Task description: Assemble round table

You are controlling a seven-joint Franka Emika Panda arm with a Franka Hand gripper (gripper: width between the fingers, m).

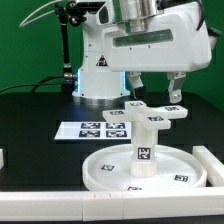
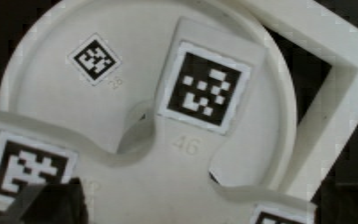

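The round disc (image 1: 108, 170) lies rim up at the front of the table. The short thick post (image 1: 146, 148) stands upright in its middle, tag facing front. The cross-shaped piece (image 1: 152, 112) sits on top of the post. My gripper (image 1: 156, 97) hovers just above the cross, jaws spread wide, one finger (image 1: 136, 86) on each side and nothing between them. In the wrist view the cross (image 2: 167, 150) fills the picture with its tagged arms, and the disc (image 2: 87, 55) lies behind it. My gripper (image 2: 194, 205) shows only as dark fingertips at the picture's edges.
The marker board (image 1: 92, 129) lies flat behind the disc, toward the exterior view's left. A long white rail (image 1: 207, 162) lies at the exterior view's right of the disc. A white piece's end (image 1: 3, 158) shows at the left edge. The robot's base (image 1: 95, 75) stands behind.
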